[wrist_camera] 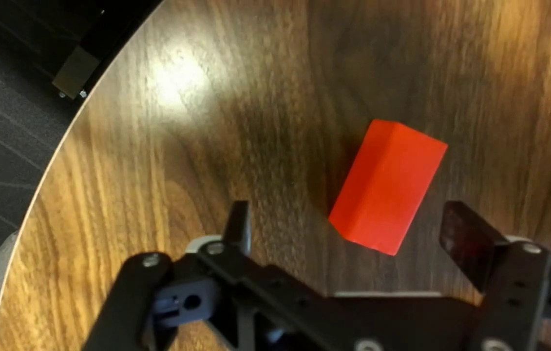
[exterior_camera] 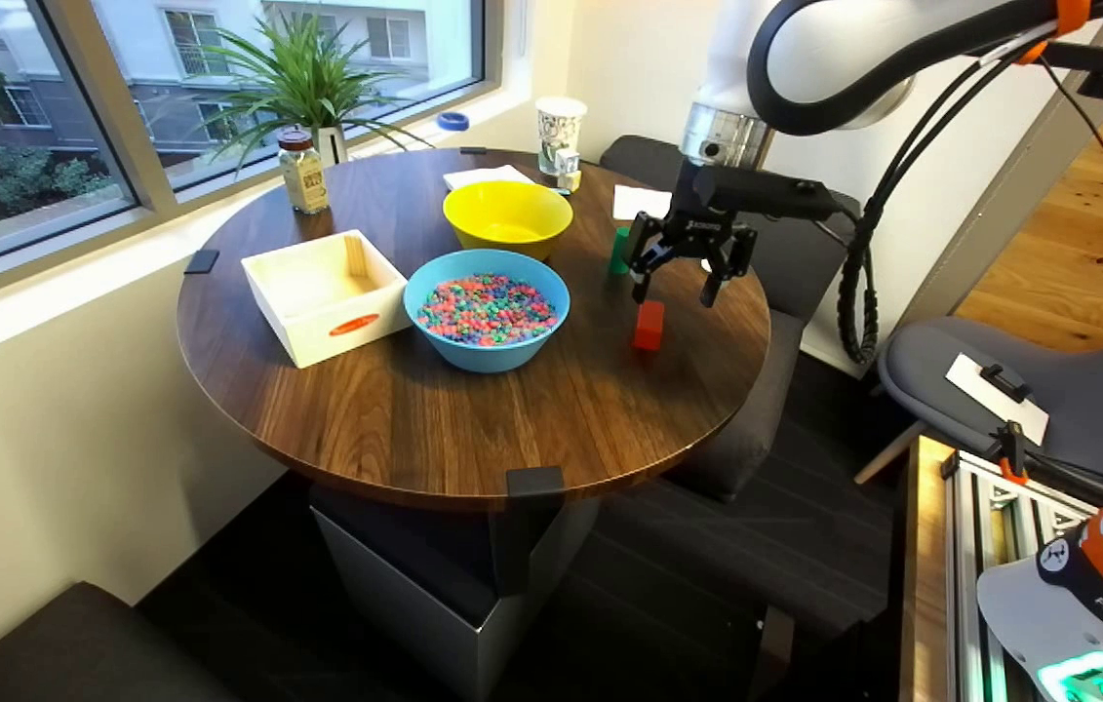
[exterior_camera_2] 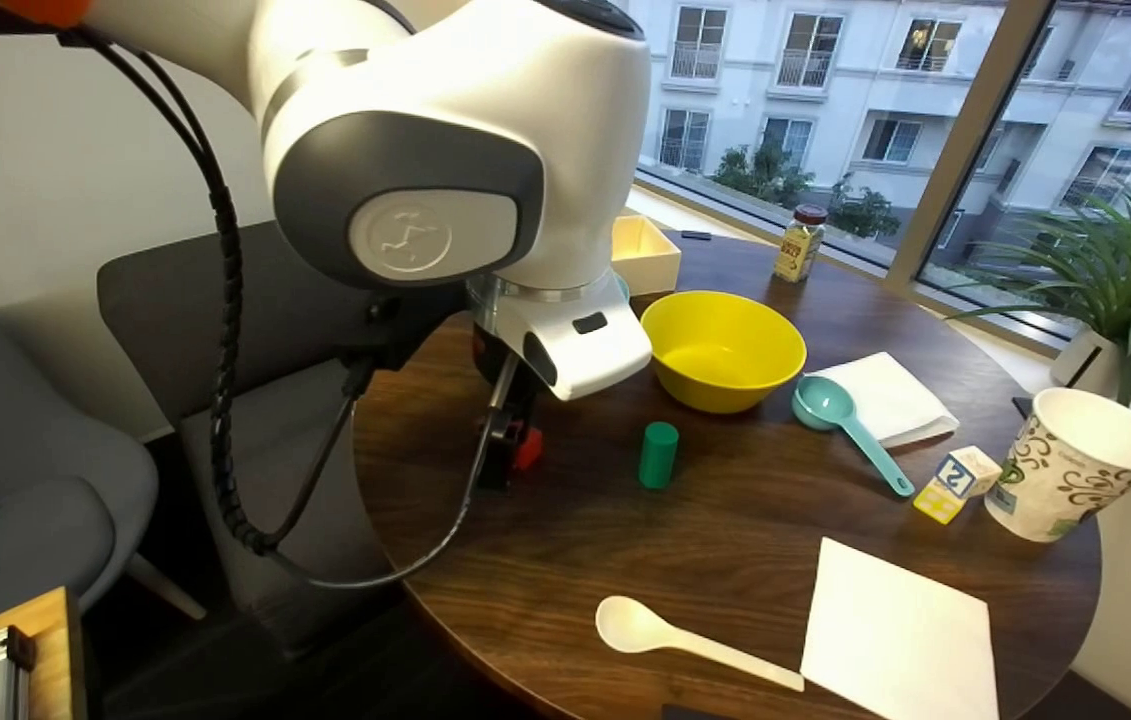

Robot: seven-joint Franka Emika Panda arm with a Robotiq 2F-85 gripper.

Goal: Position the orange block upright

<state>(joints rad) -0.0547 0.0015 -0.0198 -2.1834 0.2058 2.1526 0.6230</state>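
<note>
The orange block (exterior_camera: 649, 326) is a small red-orange rectangular block lying on its long side on the round wooden table. It shows whole in the wrist view (wrist_camera: 392, 190), slanted, with its near end between the fingers. In an exterior view it is partly hidden behind the gripper and arm (exterior_camera_2: 528, 450). My gripper (exterior_camera: 675, 294) is open and empty, pointing down just above and behind the block. In the wrist view the fingertips (wrist_camera: 348, 213) are wide apart, one on each side of the block's near end, not touching it.
A green cylinder (exterior_camera_2: 658, 455) stands near the gripper. A blue bowl of beads (exterior_camera: 487, 356), a yellow bowl (exterior_camera: 508, 216) and a wooden box (exterior_camera: 341, 336) stand farther off. A spoon (exterior_camera_2: 635, 625), scoop (exterior_camera_2: 825, 402) and paper cup (exterior_camera_2: 1075, 465) are also there. The table edge (wrist_camera: 51, 163) curves near the block.
</note>
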